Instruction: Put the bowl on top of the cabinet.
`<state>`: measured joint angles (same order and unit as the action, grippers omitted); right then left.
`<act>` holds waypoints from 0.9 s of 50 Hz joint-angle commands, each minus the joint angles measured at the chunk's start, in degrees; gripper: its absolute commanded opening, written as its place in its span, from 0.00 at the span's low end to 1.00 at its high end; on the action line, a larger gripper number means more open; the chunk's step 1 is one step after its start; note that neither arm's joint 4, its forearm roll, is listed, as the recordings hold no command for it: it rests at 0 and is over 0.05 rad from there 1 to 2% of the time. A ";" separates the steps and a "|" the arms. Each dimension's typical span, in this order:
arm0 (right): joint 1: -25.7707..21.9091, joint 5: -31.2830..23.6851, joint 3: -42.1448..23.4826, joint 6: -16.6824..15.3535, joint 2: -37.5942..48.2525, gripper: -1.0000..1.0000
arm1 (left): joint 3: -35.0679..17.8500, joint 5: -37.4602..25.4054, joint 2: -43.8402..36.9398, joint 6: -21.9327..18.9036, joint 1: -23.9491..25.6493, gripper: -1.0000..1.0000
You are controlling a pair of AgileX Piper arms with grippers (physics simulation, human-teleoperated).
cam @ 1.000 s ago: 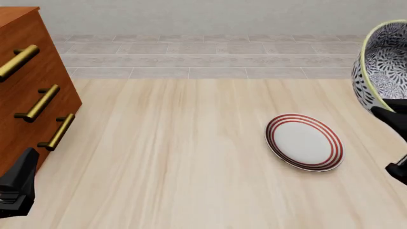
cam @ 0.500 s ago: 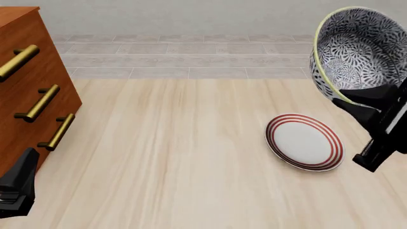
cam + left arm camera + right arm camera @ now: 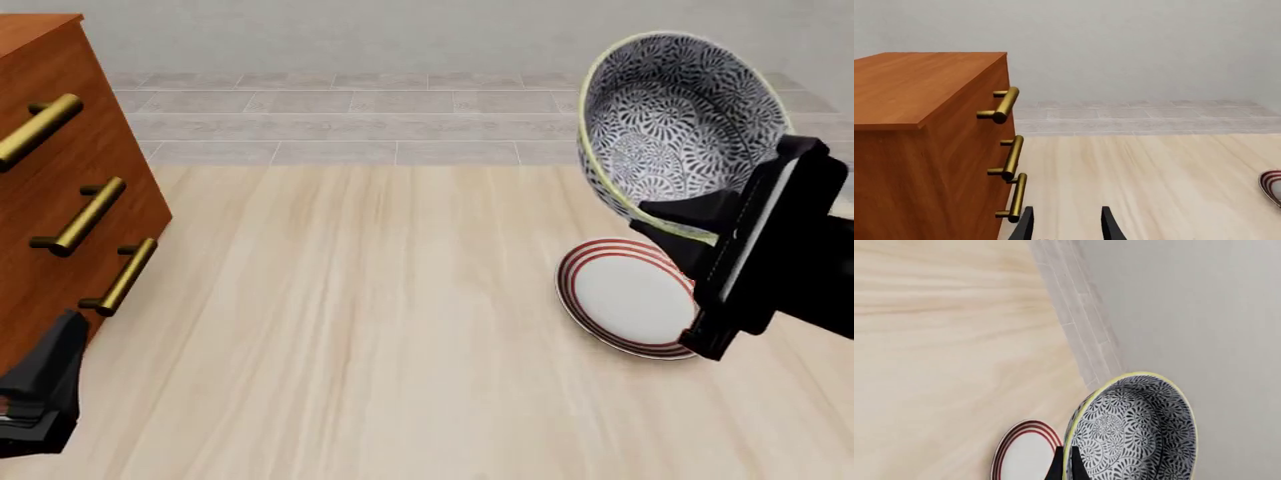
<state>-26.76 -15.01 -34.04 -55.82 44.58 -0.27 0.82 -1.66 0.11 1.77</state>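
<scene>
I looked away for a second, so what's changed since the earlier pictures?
The right hand, shut on the bowl rim, has carried it leftward, now above the plate. The left hand, cabinet and plate stayed put.

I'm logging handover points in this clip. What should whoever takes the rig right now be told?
Right gripper: shut on the rim of the deep black-and-white patterned bowl, held tilted in the air above the flat red-ringed white plate.
Left gripper: open, holding nothing, beside the reddish-brown wooden cabinet.
Done: bowl lifted.
Left: carry it across to the cabinet's top and set it down.
</scene>
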 commanded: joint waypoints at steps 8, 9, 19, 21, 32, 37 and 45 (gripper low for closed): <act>-1.21 3.69 0.59 -0.66 3.21 0.00 | -8.79 -6.49 -5.59 5.03 3.72 1.00; -1.20 3.94 0.64 -0.32 3.41 0.00 | -9.87 -7.87 -6.29 5.07 4.99 1.00; -1.65 5.69 1.64 -0.61 5.00 0.00 | -19.28 -16.73 -10.48 6.93 10.10 1.00; -1.75 5.81 1.64 -0.61 5.30 0.00 | -21.01 -17.77 -11.92 7.50 11.44 1.00; -3.21 7.79 1.95 -2.11 7.30 0.00 | -29.26 -24.05 -19.11 16.98 18.61 1.00; -3.78 8.62 2.08 -2.73 7.77 0.00 | -32.83 -25.90 -20.89 17.33 20.68 1.00; -4.34 8.89 2.09 -2.79 8.26 0.00 | -36.93 -28.24 -24.28 20.03 25.19 1.00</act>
<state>-30.27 -7.28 -31.78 -58.45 52.09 -31.39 -23.83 -21.67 16.75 21.89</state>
